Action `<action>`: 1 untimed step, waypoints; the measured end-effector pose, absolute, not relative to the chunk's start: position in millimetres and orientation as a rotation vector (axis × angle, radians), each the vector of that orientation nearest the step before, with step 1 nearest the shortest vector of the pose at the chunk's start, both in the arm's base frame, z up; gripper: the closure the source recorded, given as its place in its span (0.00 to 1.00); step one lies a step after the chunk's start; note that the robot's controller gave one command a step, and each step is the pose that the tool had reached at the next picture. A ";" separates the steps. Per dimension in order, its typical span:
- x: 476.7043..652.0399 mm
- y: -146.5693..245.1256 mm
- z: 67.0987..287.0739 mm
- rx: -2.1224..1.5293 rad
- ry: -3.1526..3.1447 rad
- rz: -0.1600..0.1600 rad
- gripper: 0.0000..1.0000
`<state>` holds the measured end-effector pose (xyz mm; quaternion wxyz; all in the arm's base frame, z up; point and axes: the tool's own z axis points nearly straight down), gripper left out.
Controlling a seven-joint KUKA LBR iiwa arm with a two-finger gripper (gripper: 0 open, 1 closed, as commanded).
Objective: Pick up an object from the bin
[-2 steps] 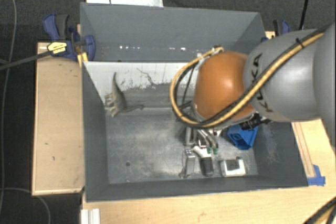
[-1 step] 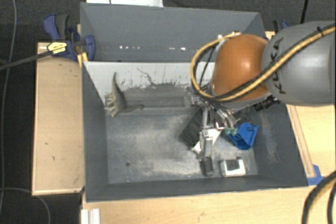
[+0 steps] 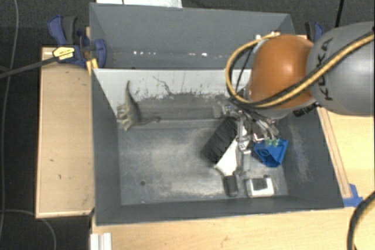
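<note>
Item: black ribbed block (image 3: 220, 140), tilted against a white piece (image 3: 226, 162), at about 4 o'clock on the floor of the bin (image 3: 164, 178). The gripper (image 3: 241, 156) hangs close at its 3 o'clock, and you cannot tell how far it is open or whether it holds anything. Judge the block light and stiff, and take it across its narrow sides. The scuffed metal floor is free toward 9 o'clock, but a blue piece (image 3: 270, 150) crowds in at 3 o'clock.

— What carried everything?
— A grey metal bin (image 3: 105, 143), its floor scuffed.
— And what lay on that floor?
— A bent grey metal piece (image 3: 125, 109) sat in the far left corner. Clustered toward the right were a black ribbed block (image 3: 218, 140), a white scrap (image 3: 226, 162), a blue plastic part (image 3: 272, 152), a small dark block (image 3: 231, 187) and a white-rimmed square (image 3: 259, 186)
</note>
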<state>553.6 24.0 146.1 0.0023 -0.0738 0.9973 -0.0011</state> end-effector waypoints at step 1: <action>553.9 29.5 135.4 -0.408 3.111 0.001 0.00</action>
